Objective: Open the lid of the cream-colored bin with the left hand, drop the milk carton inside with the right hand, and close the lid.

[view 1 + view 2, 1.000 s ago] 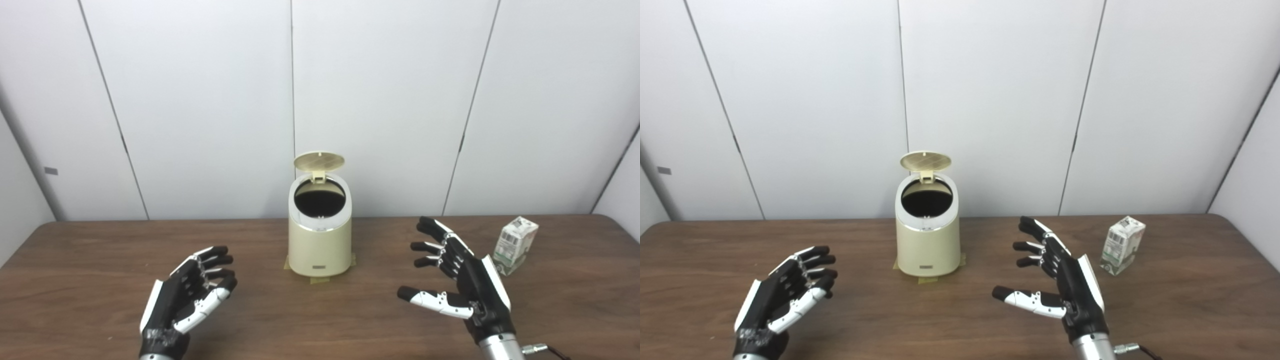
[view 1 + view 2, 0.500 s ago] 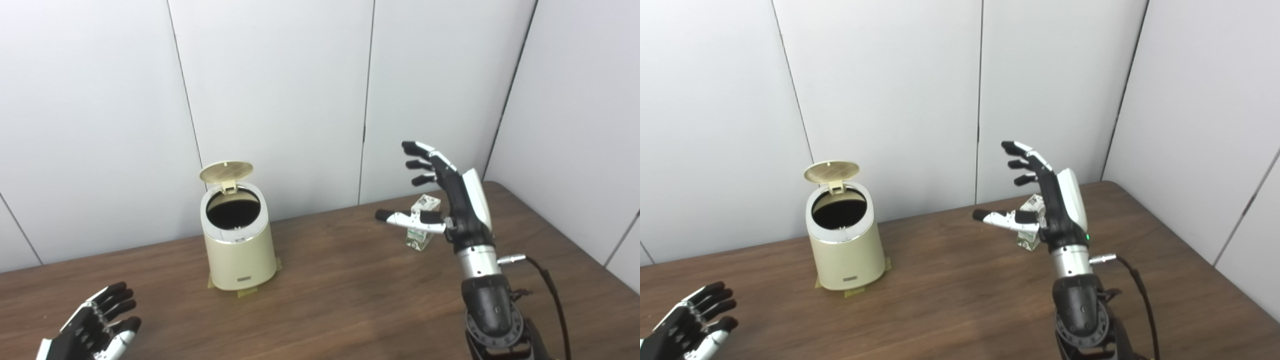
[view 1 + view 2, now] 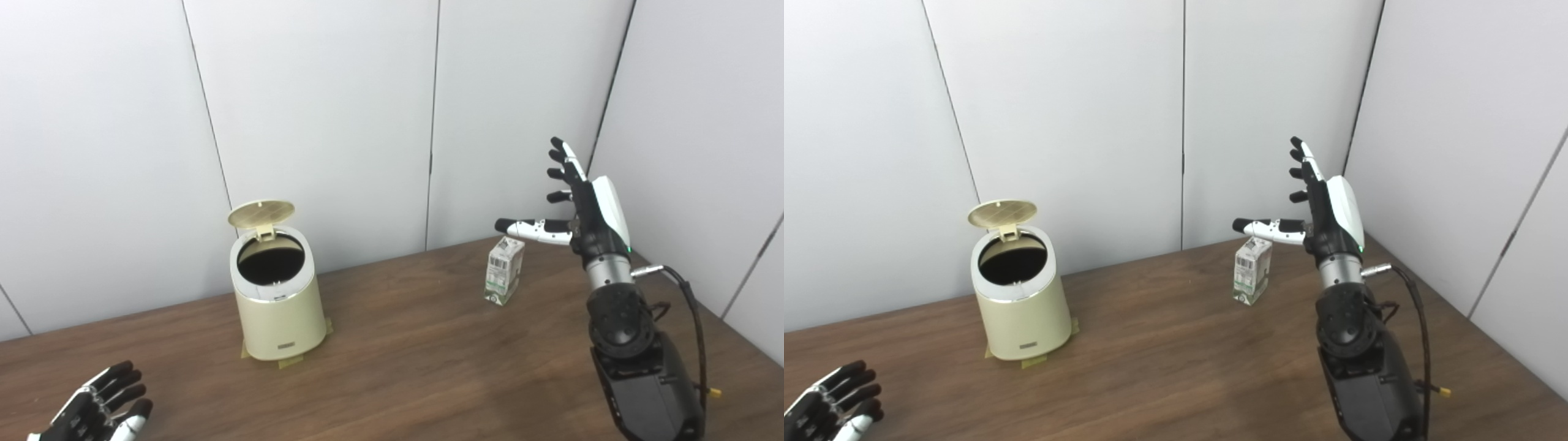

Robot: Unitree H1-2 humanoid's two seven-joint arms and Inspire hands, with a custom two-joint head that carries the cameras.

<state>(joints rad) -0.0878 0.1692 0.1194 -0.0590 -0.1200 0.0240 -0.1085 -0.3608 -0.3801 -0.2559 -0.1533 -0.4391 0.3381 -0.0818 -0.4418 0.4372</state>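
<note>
Lid [image 3: 261, 214] is already up on the cream bin [image 3: 280, 309], so it's grab time. Right hand [image 3: 587, 205] hovers spread wide and empty, milk carton [image 3: 503, 271] just below its thumb. Probably best to drop straight down and wrap the sides evenly. Left hand [image 3: 98, 409] waits, fingers apart.

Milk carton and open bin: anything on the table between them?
Nothing. Both eye views show only bare wood table between the milk carton and the bin. The right hand hovers open above the carton.
</note>
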